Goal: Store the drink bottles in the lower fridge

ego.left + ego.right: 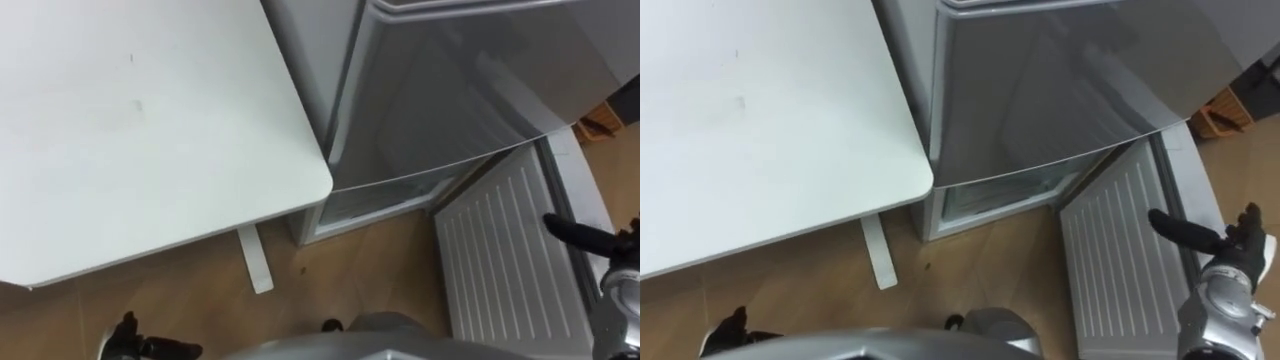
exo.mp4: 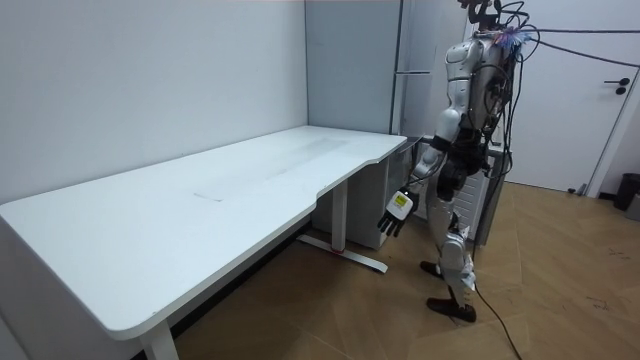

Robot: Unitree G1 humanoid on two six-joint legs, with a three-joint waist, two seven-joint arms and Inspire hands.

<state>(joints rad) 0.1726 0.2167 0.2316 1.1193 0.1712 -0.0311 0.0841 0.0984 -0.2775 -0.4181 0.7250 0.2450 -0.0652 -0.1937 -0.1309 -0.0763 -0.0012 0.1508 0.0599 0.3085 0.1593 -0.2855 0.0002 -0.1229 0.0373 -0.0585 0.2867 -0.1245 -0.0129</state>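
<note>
- 2 hands empty: right hand (image 1: 1230,250) spread by open fridge door (image 1: 1120,260), lower right; left hand (image 2: 393,213) hangs relaxed.
- Drinks likely heavy, slick: grip mid-body.

Bright, even light falls from overhead. The white counter (image 1: 130,120) at the left of the eye views is the brightest surface and shows no hard glare. The grey fridge (image 1: 470,90) at upper right carries pale, streaked reflections. In the room view, soft shade lies on the floor (image 2: 290,285) beneath the counter.
</note>
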